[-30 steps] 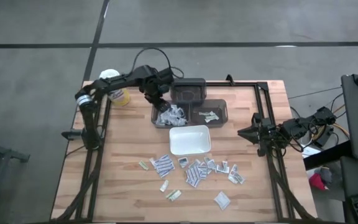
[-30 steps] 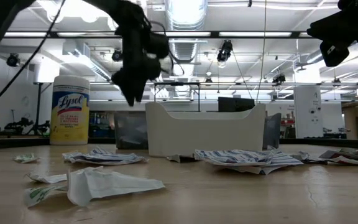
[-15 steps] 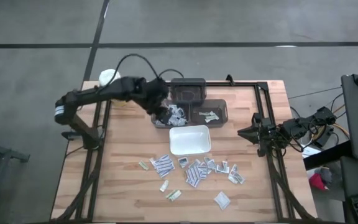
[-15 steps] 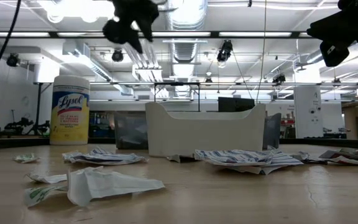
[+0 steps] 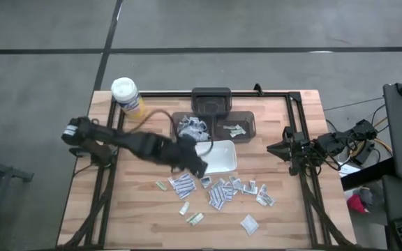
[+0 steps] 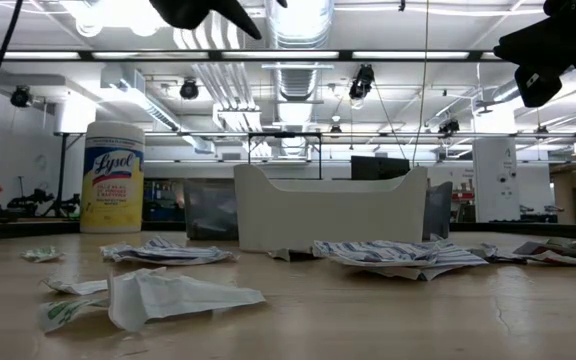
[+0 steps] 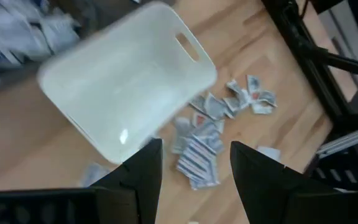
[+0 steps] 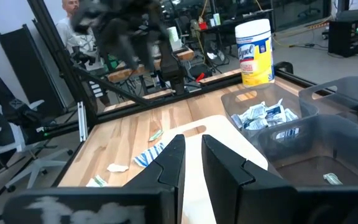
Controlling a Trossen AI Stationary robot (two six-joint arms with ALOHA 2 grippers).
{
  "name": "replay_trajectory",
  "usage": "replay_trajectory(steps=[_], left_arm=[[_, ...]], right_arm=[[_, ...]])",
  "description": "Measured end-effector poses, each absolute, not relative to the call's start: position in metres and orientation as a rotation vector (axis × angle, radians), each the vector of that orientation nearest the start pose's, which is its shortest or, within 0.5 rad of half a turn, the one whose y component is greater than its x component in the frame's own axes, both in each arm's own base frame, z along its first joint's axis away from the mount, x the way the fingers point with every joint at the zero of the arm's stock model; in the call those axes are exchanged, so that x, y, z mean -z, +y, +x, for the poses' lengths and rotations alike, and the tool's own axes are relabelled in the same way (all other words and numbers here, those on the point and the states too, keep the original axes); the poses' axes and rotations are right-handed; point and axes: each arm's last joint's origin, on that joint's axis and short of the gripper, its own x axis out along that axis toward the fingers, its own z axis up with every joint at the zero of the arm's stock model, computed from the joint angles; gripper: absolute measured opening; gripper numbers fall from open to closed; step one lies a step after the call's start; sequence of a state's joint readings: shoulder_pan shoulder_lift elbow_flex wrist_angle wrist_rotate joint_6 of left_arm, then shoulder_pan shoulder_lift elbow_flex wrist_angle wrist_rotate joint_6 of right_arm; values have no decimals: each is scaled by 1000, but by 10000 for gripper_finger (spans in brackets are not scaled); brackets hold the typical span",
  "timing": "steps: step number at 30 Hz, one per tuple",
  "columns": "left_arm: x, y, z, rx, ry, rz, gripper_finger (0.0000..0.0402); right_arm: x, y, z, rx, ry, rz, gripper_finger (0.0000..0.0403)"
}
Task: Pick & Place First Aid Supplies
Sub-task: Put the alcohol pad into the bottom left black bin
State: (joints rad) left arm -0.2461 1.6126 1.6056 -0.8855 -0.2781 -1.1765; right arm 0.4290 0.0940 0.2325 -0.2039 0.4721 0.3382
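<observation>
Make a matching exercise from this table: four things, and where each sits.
Things:
1. Lysol canister
2. white tray
3. left gripper
4. right gripper

Places:
A. at the table's right edge
B. back left corner
C. middle of the table, empty
D. over the white tray's left edge, open

Pairs: 1-B, 2-C, 3-D, 4-A

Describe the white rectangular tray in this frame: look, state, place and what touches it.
The white tray is a shallow, matte, plastic-looking rectangle with rounded corners, raised walls and a slot handle cut into one end wall. It sits flat and upright on the wooden table near the middle, just in front of the clear bins. It looks empty. Loose packets lie on the table along its near side. The left gripper, fingers open, hovers over its left edge without gripping it.
</observation>
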Motion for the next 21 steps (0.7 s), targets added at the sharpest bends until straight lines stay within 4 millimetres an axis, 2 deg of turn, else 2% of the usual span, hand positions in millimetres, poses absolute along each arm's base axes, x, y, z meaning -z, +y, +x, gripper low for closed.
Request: replay_trajectory(steps=[6, 11, 17, 21], left_arm=[[-325, -119, 335, -575, 746, -952, 181], [-297, -148, 353, -548, 758, -948, 181], [-259, -163, 384, -450, 752, -791, 181], [-235, -167, 393, -459, 796, -730, 181]], right_arm=[[-216, 23, 83, 50, 51, 312, 52], [-216, 23, 83, 50, 51, 312, 52], [-216, 23, 83, 50, 51, 312, 52], [-215, 23, 83, 49, 52, 312, 52]])
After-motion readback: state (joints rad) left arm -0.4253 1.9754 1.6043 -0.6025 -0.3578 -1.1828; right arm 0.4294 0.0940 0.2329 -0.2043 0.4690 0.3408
